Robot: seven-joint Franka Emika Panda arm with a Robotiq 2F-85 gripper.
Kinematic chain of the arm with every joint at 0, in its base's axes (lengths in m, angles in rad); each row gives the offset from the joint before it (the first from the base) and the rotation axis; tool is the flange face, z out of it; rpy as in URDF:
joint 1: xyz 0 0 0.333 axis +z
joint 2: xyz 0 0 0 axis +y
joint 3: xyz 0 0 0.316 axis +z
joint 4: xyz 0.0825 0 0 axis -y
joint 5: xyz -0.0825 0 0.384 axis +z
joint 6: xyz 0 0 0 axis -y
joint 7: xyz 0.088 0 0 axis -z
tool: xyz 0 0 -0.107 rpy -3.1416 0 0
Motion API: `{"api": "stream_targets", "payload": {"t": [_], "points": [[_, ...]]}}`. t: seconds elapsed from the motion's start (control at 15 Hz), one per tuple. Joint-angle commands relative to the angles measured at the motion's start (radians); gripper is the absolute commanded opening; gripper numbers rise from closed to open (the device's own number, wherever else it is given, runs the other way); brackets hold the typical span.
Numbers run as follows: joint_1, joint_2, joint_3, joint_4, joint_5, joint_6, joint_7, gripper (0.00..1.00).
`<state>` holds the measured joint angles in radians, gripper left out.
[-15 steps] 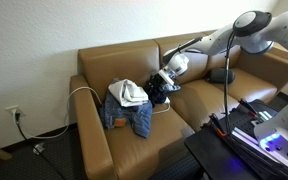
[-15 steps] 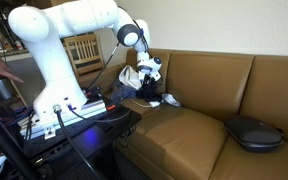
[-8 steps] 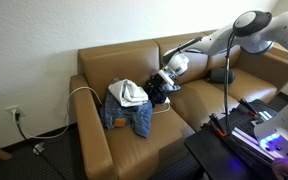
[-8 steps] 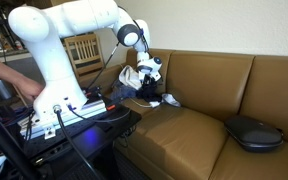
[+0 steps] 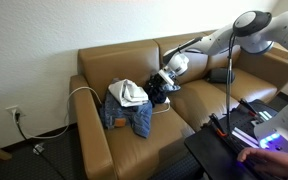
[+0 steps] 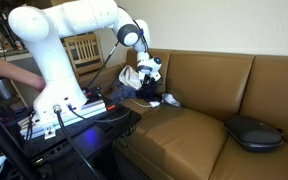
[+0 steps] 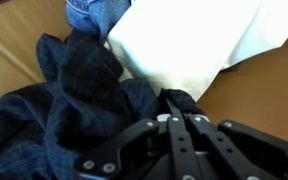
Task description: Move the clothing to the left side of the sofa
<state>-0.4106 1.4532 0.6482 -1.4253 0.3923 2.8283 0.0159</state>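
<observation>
In the wrist view I see the claw [image 7: 174, 98] pinched shut on the dark top [image 7: 74, 110]. An exterior view shows the jeans [image 5: 129, 120] heaped on the sofa's [image 5: 114, 62] end seat.

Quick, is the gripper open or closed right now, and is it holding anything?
Gripper: closed, apparently pinching a fold of the dark top.

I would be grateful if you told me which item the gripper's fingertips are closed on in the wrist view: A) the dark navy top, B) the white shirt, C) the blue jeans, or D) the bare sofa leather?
A: in the wrist view the gripper is shut with its tips pinching a fold of the dark navy top; the white shirt lies just beyond them and the jeans further off.
</observation>
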Motion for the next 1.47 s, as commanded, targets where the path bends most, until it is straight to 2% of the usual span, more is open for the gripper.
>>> {"api": "stream_targets", "payload": {"t": [0.0, 1.2, 1.4], "points": [[0.014, -0.005, -0.013, 0.008, 0.034, -0.008, -0.02, 0.03], [0.015, -0.005, -0.014, 0.009, 0.034, -0.008, -0.02, 0.03], [-0.073, -0.077, 0.115, -0.122, 0.017, 0.089, -0.176, 0.01]]}}
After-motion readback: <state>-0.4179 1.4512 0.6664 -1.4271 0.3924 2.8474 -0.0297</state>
